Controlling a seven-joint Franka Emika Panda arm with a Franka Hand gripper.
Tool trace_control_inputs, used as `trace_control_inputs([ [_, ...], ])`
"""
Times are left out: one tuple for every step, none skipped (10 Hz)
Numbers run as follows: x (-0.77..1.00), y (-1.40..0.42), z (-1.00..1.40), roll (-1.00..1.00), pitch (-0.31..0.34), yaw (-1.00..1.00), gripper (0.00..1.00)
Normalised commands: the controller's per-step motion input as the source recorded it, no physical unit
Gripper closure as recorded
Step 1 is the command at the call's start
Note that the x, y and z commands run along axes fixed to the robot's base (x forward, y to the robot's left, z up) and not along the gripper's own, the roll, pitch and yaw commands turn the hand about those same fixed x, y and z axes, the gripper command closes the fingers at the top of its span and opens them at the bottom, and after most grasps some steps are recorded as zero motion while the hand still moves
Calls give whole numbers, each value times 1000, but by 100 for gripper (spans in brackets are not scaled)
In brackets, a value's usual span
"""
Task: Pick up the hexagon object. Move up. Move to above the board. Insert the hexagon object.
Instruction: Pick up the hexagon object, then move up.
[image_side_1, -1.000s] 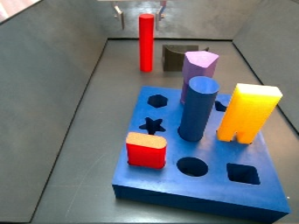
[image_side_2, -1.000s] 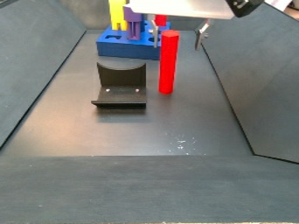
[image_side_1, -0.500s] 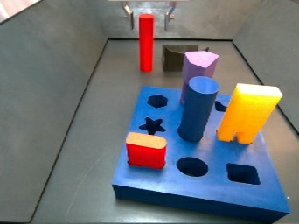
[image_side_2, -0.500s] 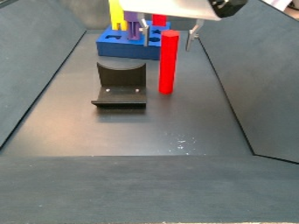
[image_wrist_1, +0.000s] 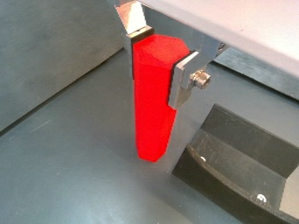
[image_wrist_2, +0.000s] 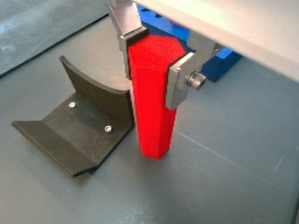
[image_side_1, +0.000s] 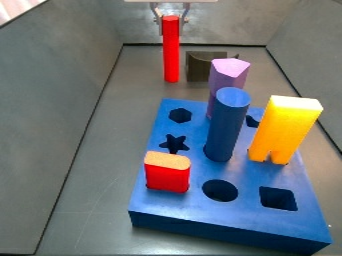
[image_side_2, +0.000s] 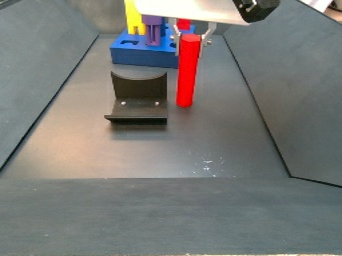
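Note:
The hexagon object (image_side_1: 171, 55) is a tall, slim red post standing upright on the dark floor behind the board (image_side_1: 241, 215), a thick blue slab. My gripper (image_side_1: 170, 14) is at the post's top, and its two silver fingers press on opposite sides of it in both wrist views (image_wrist_1: 162, 57) (image_wrist_2: 156, 59). The post's foot (image_side_2: 187, 102) still rests on the floor. In a side view the gripper (image_side_2: 195, 30) grips the post (image_side_2: 189, 70) just in front of the board (image_side_2: 134, 45).
The fixture (image_side_2: 138, 95) stands on the floor beside the post and shows in both wrist views (image_wrist_1: 246, 157) (image_wrist_2: 70, 122). On the board stand a purple prism (image_side_1: 230, 72), a blue cylinder (image_side_1: 227, 120), a yellow block (image_side_1: 286, 128) and a short red block (image_side_1: 167, 170). Sloped walls flank the floor.
My gripper has moved a little at the same height and its fingers have closed on the post's top. The post has moved slightly toward the fixture.

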Motion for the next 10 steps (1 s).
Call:
trace_control_inputs([
  [0,0,0,0,0,0,100],
  [0,0,0,0,0,0,100],
  [0,0,0,0,0,0,100],
  [0,0,0,0,0,0,100],
  [0,0,0,0,0,0,100],
  [0,0,0,0,0,0,100],
  [0,0,0,0,0,0,100],
  [0,0,0,0,0,0,100],
  [0,0,833,0,0,0,100],
  [-25,-93,765,-7,15,-29,100],
])
